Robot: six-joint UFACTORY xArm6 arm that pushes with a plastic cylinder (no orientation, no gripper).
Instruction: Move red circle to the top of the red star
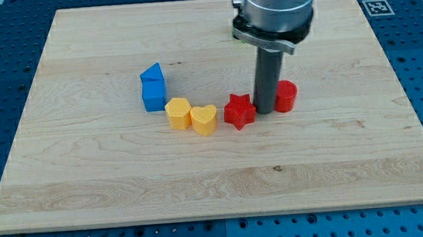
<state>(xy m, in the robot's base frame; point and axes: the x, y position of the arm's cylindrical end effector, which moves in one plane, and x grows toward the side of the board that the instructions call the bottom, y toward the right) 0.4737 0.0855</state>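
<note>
The arm comes down from the far side of the wooden board [89, 179], its grey housing filling the top of the view; from it hangs the straight dark rod, and my tip [265, 112] rests on the board in the narrow space between the two red blocks; it is a bare rod, holding nothing, with no jaws to stand wide or narrow.

The red circle [287, 96] sits just to the right of the tip, close enough that I cannot tell whether they touch; the red star [238, 110] lies just to the left of the tip, a little nearer to me than the circle; so the circle is to the right of the star and slightly farther, not directly beyond it.

Farther left, the yellow heart [204, 120] sits near the star with a small gap between them; the yellow hexagon [178, 112] touches the heart on its left; beyond that, up and to the left, stand two blue blocks pressed together, a blue cube [154, 97] nearer and a blue triangle [152, 73] just behind it; the cube is just beside the hexagon.
</note>
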